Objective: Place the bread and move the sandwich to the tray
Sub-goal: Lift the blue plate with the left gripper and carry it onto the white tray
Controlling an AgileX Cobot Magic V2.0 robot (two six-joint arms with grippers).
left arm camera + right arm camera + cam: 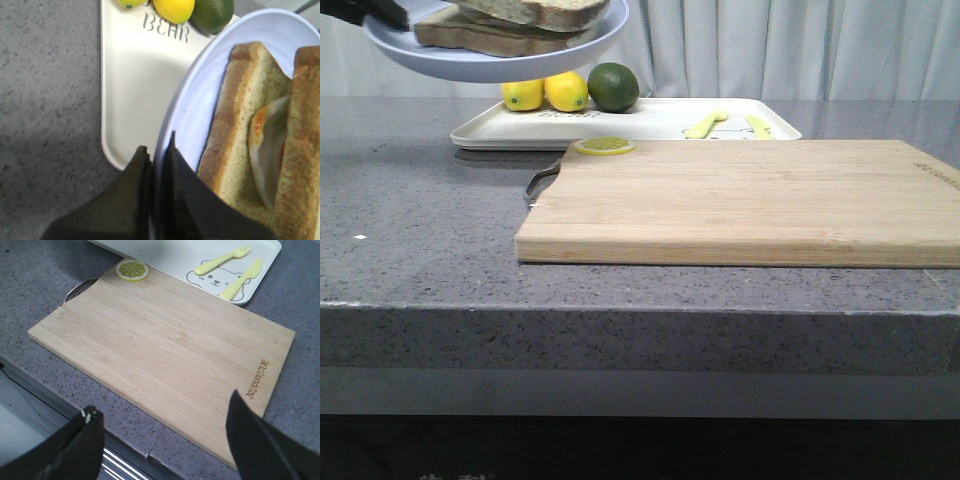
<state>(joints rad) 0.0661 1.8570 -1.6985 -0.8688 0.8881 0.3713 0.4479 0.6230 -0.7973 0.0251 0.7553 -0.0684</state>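
The plate (pixel 200 95) with the sandwich (pixel 260 130) is held in the air above the tray's (pixel 130 90) near end, left gripper (pixel 157 150) clamped on its rim. It should be kept level and lowered clear of the lemons (pixel 545 93). Right gripper (pixel 162 415) fingers are spread, nothing held.

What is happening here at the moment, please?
The left gripper is clamped on the rim of the blue plate and holds it in the air above the near-left corner of the white tray. The sandwich lies on the plate, its egg visible between the slices. The right gripper is open over the cutting board, holding nothing.
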